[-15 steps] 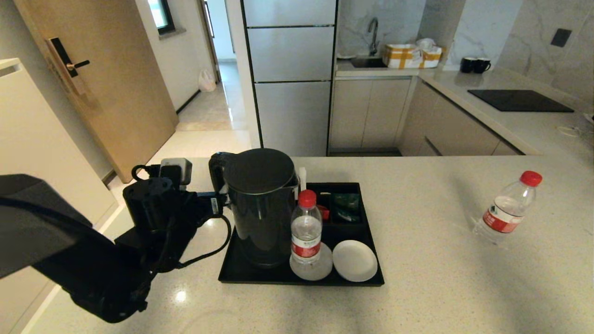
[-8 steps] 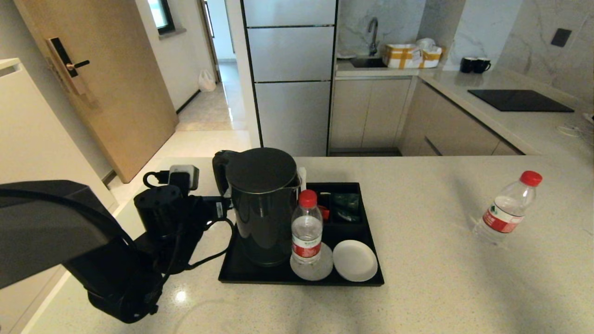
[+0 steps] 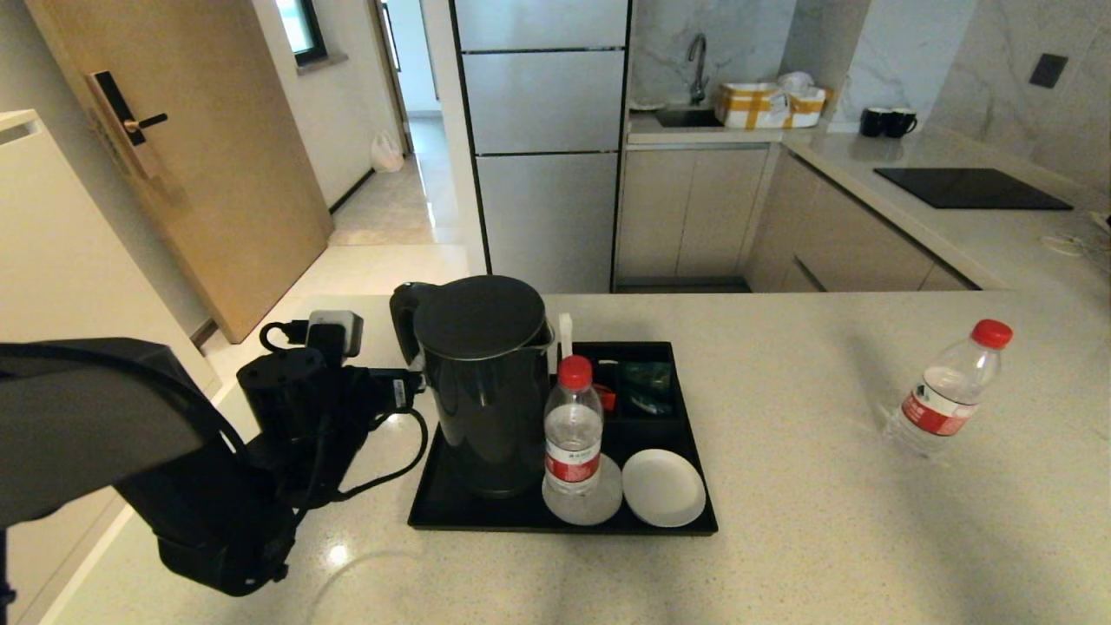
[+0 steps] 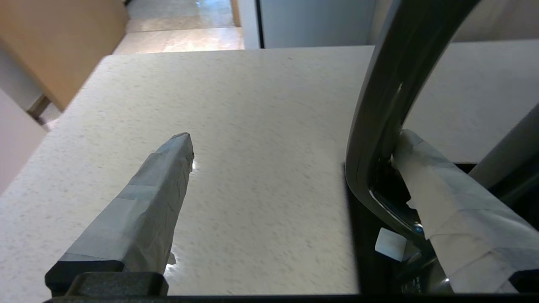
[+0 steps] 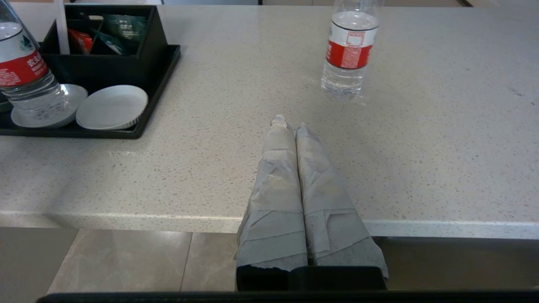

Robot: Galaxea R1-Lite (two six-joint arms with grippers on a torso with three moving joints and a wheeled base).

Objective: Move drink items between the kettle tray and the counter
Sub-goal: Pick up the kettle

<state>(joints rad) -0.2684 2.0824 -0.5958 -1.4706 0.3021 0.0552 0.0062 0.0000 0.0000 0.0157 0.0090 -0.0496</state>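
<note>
The tall black kettle stands on the left of the black kettle tray. My left gripper is open at its loop handle. One taped finger reaches inside the loop and the other finger stands wide of it over the counter. A red-capped water bottle stands on a saucer at the tray's front. A second bottle stands on the counter at the right. My right gripper is shut and empty at the counter's front edge.
A bare white saucer lies in the tray's front right corner, with sachets in the compartments behind it. The counter's left edge runs just beside my left arm. Cabinets, a sink and a black hob lie beyond.
My left arm has lowered and its wrist has shifted a little at the kettle's handle. The kettle's top has moved slightly left. The bottles and the right gripper have stayed put.
</note>
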